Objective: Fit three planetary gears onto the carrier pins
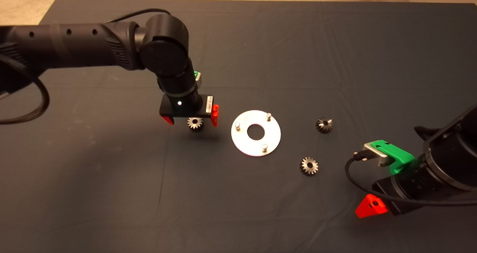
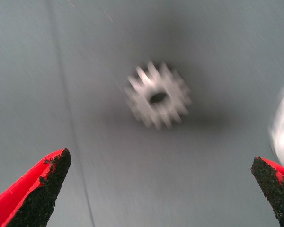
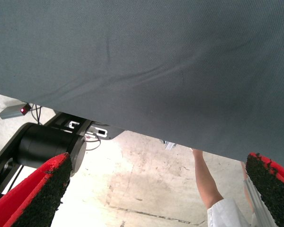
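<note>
Left gripper [image 1: 189,119]: I see its fingers spread wide, straddling one planetary gear [image 1: 195,123] lying left of the disc [image 1: 255,133].
Carrier pins [image 1: 268,115]: all three bare.
Other gears [image 1: 324,125]: two, on the mat [image 1: 111,178] right of the disc.
Right gripper [image 3: 151,189]: parked lower right, fingers apart.

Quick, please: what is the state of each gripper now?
Left gripper: open, holding nothing, above a gear on the mat.
Right gripper: open, holding nothing, parked at the mat's edge.
</note>
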Available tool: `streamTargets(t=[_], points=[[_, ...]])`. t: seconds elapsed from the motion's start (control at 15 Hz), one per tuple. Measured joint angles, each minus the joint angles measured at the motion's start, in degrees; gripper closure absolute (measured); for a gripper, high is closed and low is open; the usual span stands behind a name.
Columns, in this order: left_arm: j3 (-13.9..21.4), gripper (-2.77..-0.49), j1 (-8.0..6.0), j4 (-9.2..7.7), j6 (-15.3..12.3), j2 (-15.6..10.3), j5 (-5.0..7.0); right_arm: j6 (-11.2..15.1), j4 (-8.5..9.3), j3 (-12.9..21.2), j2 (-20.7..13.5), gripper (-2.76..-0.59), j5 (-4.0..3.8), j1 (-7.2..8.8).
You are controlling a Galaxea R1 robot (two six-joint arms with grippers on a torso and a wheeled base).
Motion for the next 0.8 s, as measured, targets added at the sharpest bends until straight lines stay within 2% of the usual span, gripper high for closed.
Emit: streamTargets(t=[0.13, 0.27, 0.4, 0.53, 0.67, 0.8], points=[[-2.17, -2.75, 1.05, 0.11, 1.56, 0.16, 0.02, 0.00, 0.00, 0.00, 0.00, -2.73, 0.02, 0.00], [-4.47, -2.75, 2.85, 0.12, 3.49, 0.46, 0.05, 0.00, 0.01, 0.00, 0.00, -2.73, 0.02, 0.00], [-5.82, -2.75, 4.04, 0.12, 4.69, 0.79, 0.02, 0.00, 0.00, 0.00, 0.00, -2.73, 0.02, 0.00], [-6.72, -2.75, 4.50, 0.11, 5.78, 1.09, -0.01, 0.00, 0.00, 0.00, -0.02, -2.73, 0.04, -0.02], [-8.31, -2.75, 4.55, 0.12, 7.96, 1.89, 0.00, 0.00, 0.01, 0.00, 0.00, -2.73, 0.02, -0.02], [-9.61, -2.75, 4.55, 0.12, 8.85, 2.79, 0.02, 0.00, 0.00, 0.00, 0.00, -2.73, 0.02, -0.02]])
